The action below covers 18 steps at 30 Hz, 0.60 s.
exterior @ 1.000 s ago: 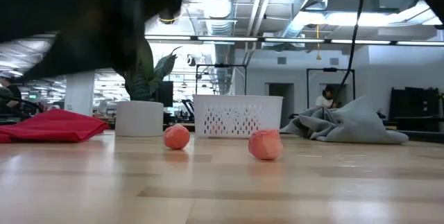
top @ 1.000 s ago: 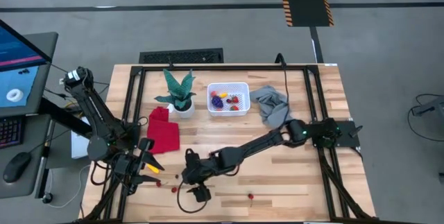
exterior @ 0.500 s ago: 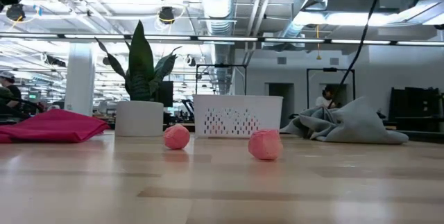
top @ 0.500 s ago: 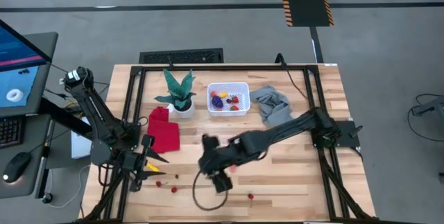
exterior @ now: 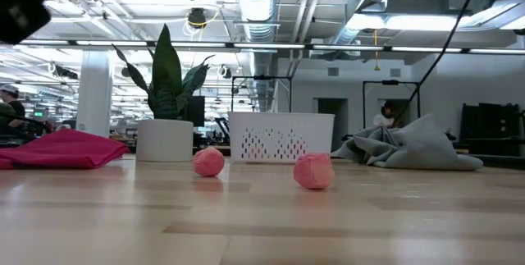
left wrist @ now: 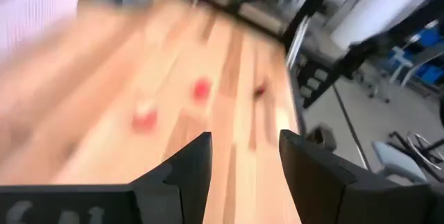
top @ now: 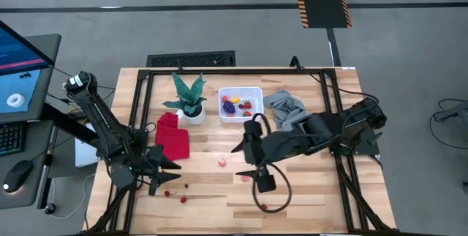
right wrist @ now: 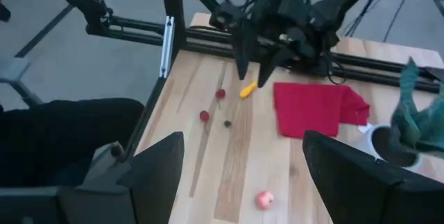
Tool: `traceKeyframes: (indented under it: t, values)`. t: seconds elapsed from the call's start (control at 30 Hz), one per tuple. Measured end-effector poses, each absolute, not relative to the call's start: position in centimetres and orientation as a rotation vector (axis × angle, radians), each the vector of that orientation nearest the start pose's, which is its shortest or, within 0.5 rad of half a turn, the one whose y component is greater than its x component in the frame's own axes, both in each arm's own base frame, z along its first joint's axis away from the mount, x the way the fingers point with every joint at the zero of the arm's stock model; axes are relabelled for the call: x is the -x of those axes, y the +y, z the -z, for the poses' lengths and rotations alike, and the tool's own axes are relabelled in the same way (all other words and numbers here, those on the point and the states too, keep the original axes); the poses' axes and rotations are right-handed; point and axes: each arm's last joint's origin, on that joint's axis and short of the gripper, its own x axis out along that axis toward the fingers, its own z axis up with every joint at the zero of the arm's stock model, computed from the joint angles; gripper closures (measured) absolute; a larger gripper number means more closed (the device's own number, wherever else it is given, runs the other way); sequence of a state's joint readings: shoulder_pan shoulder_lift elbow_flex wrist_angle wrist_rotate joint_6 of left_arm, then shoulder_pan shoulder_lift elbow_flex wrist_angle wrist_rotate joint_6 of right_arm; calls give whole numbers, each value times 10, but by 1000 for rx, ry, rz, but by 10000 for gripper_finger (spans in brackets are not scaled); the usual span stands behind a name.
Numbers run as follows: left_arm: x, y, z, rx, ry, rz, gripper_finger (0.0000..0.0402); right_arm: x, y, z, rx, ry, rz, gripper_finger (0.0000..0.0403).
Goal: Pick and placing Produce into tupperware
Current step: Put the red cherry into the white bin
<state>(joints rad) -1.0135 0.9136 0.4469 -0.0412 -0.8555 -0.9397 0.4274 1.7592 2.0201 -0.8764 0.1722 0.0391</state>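
**A:** If you go by the white tupperware bin (top: 255,92), how much of the job is done?

**B:** About half, I'd say. A purple grape bunch (top: 229,108), a yellow bit and a couple of red strawberries (top: 247,106) lie inside it. The rest is loose on the wooden table (top: 314,192): two pink balls (top: 221,163) near the middle, small red pieces (top: 167,192) at the front left, one more red piece (top: 265,207) at the front, and a yellow piece (right wrist: 248,89).

**A:** Are the arms carrying anything?

**B:** No. The right gripper (top: 240,160) hangs over the middle beside the pink balls, fingers spread wide with nothing between them. The left gripper (right wrist: 254,73) is at the front left with its fingers partly parted and empty; the yellow piece lies on the table below them, and they do not touch it.

**A:** What crowds the bin?

**B:** A potted plant (top: 189,97) stands just beside it on one side and a crumpled grey cloth (top: 285,110) on the other. A red cloth (top: 172,137) lies between the left gripper and the bin, so that arm would likely have to reach over it.
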Motion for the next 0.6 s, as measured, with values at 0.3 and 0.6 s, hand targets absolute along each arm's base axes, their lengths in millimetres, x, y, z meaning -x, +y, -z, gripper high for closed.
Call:
traceKeyframes:
  t: [0.3,0.6]
  values:
    - [-125,-159,-177,610,598,9,242,-335,151,-421,170,658,-180,85]
    - [-129,-176,-146,659,806,30,242,-340,148,-409,155,730,-144,85]
